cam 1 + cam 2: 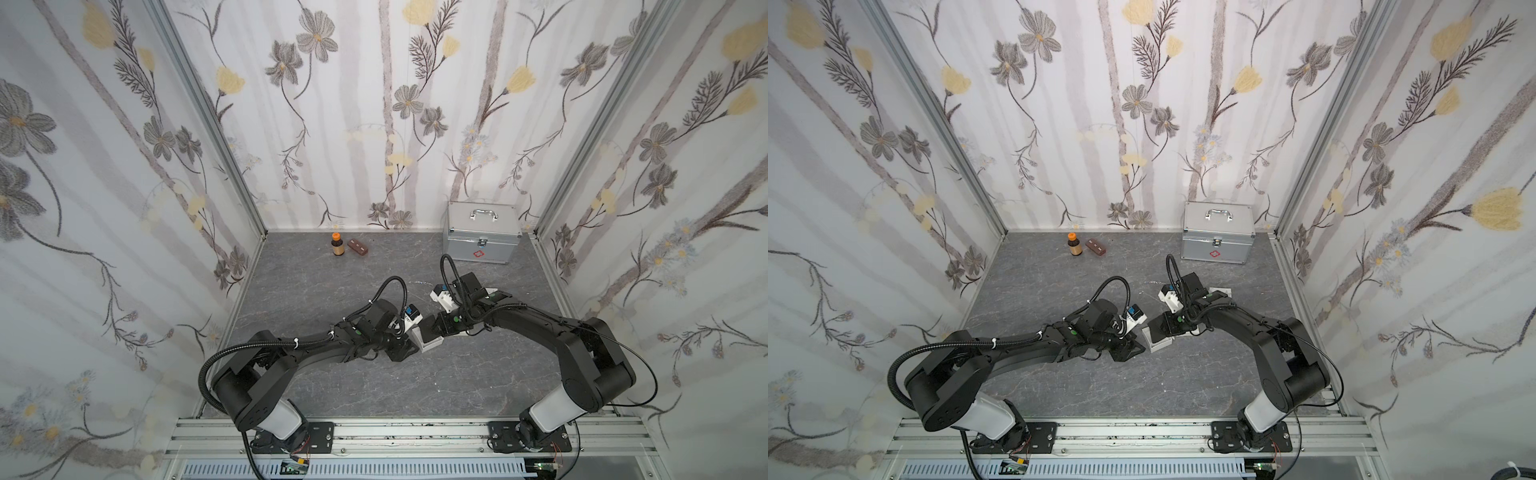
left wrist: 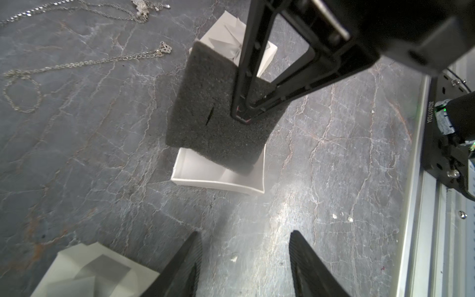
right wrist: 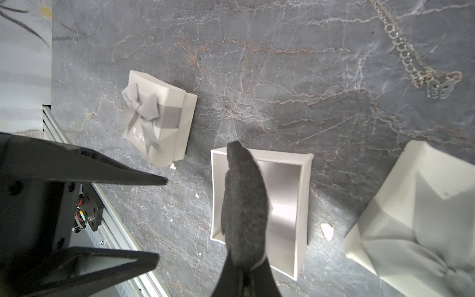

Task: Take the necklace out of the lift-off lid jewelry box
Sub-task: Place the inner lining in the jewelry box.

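Note:
The jewelry box's white base stands open on the grey table, at mid-table in both top views. My right gripper is shut on a grey foam pad, held tilted just above that base. The necklace, a fine silvery chain with a butterfly pendant, lies loose on the table beyond the box. A bowed lid rests beside the base. My left gripper hangs open over bare table, holding nothing.
A second chain lies further out. A closed white box with a bow sits near the base. A metal first-aid case, a small brown bottle and a brown block stand at the back wall.

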Robot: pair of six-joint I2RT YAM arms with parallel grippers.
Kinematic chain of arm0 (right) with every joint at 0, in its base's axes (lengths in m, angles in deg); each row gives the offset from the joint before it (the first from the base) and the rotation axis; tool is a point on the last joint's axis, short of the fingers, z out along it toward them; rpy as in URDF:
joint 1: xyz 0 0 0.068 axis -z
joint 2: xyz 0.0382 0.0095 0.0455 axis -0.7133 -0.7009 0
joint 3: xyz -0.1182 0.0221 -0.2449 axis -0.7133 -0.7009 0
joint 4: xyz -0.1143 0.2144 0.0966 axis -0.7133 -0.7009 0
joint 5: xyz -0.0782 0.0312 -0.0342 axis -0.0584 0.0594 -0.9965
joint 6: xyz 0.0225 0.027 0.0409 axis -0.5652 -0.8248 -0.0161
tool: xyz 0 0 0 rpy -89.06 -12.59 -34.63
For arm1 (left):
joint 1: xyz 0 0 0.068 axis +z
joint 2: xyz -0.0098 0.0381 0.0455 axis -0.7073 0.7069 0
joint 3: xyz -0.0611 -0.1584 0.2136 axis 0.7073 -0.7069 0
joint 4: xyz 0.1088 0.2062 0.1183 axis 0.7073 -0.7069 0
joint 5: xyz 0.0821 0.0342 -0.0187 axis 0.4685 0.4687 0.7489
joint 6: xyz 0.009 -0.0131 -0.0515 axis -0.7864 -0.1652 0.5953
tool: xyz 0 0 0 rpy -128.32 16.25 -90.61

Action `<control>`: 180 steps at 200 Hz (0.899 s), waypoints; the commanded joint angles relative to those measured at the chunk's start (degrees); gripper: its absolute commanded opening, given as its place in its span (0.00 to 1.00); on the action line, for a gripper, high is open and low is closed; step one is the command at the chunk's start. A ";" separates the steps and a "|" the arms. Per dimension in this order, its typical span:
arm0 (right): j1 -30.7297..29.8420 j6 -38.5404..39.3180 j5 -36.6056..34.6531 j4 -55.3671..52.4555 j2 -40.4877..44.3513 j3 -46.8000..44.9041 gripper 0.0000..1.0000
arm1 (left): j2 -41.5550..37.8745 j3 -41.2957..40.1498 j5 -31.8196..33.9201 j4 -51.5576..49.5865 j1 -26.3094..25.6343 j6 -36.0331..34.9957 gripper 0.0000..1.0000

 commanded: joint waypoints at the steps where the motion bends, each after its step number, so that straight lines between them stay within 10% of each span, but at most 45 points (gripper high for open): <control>1: -0.06 0.38 0.58 -1.22 0.63 -0.28 0.00 | 1.77 1.15 0.59 0.89 -0.21 -1.69 0.53; 180: -1.96 -0.31 0.20 0.77 -9.09 3.48 0.00 | 11.17 6.16 6.97 3.32 -0.17 -3.63 0.38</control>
